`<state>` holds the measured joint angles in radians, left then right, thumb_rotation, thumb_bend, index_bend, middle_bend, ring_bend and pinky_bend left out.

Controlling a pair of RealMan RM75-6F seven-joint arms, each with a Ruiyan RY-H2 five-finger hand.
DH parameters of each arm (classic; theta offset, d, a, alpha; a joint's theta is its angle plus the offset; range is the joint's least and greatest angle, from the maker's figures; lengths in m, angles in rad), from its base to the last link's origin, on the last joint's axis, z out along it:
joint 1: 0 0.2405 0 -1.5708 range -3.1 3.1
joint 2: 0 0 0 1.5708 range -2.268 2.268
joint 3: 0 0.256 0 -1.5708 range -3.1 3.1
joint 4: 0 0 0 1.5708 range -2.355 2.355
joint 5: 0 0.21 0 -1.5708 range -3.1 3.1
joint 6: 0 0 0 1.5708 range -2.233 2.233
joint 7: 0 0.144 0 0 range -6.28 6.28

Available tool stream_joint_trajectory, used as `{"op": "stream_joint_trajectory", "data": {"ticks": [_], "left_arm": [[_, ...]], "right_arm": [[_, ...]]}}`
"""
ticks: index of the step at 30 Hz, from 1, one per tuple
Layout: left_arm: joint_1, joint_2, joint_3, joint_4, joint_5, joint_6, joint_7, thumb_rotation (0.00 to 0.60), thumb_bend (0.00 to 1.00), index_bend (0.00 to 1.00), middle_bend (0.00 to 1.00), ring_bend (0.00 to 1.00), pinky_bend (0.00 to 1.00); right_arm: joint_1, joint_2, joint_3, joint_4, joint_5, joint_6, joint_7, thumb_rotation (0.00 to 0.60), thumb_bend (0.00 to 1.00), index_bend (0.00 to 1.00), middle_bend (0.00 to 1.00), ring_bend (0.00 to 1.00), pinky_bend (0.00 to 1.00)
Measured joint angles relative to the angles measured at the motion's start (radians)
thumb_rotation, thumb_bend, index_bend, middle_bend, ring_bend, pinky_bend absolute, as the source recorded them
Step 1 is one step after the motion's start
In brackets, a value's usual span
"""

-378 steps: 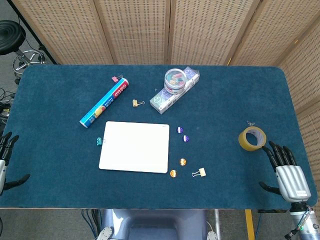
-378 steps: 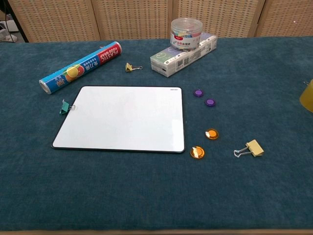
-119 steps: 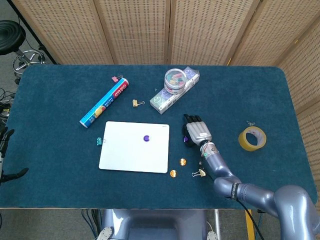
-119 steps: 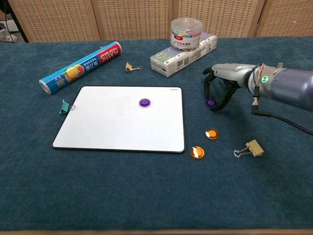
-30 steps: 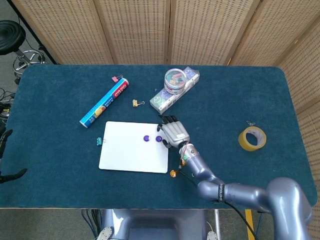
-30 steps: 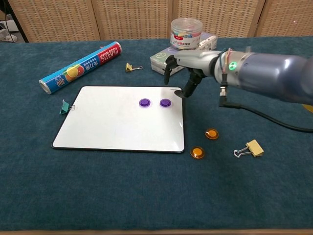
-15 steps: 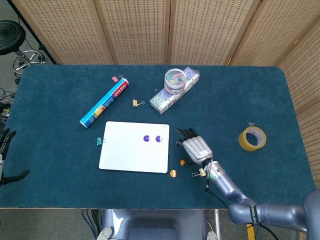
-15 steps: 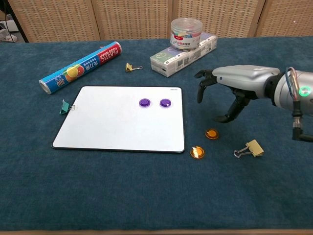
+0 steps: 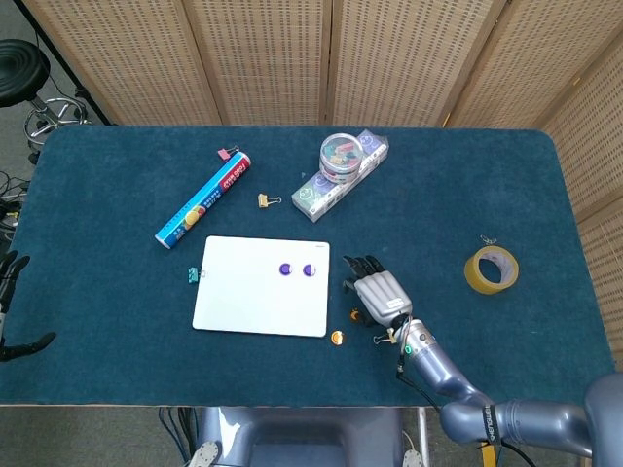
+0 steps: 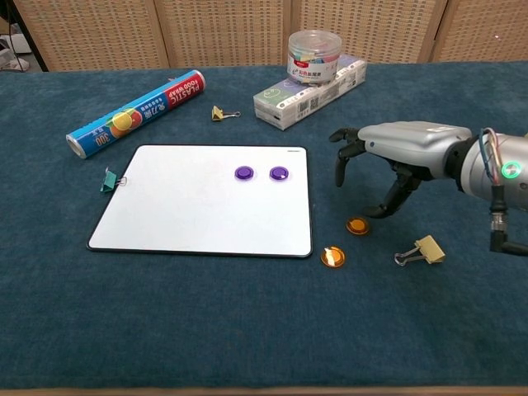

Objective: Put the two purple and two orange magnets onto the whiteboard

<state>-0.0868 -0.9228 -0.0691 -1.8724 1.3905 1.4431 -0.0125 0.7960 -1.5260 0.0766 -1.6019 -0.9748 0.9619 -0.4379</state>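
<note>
Both round purple magnets [image 10: 244, 173] now sit side by side on the flat white rectangular whiteboard [image 10: 190, 206], where earlier the board was bare and they lay on the dark blue felt desk [image 10: 247, 330] to its right. We also note that the right robot hand [image 10: 388, 165] has withdrawn from the board and now hovers, fingers spread and curved downward, just above the nearer of the two round orange magnets [image 10: 356, 225]; it holds nothing. We judge the task half complete: the purple pair is placed, and both orange magnets remain on the desk, one just below the fingertips and the other [image 10: 332, 256] near the board's lower right corner, apart from its edge. We expect the next step to be a pinch on the orange magnet under the hand. The left robot hand [image 9: 12, 311] hovers above the far left desk edge, open and empty. As for containers, the clear round plastic tub [image 10: 313, 56] stands on a pale rectangular box [image 10: 307, 97] behind the board and holds small coloured items that we cannot identify. The blue cling-wrap roll [image 10: 136, 114], the yellow tape ring [image 9: 491, 269] and the gold binder clip [image 10: 422, 249] lie clear of the working area.
</note>
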Motion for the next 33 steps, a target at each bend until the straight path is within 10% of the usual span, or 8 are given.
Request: {"op": "stream_joint_trajectory", "data": {"ticks": [33], "left_arm": [[0.006, 0.004, 0.003, -0.002, 0.011, 0.009, -0.01, 0.6, 0.07, 0.0, 0.0, 0.0, 0.0]], "right_arm": [[-0.043, -0.05, -0.004, 0.058, 0.012, -0.025, -0.021, 0.6, 0.28, 0.43, 0.0, 0.0, 0.0]]}}
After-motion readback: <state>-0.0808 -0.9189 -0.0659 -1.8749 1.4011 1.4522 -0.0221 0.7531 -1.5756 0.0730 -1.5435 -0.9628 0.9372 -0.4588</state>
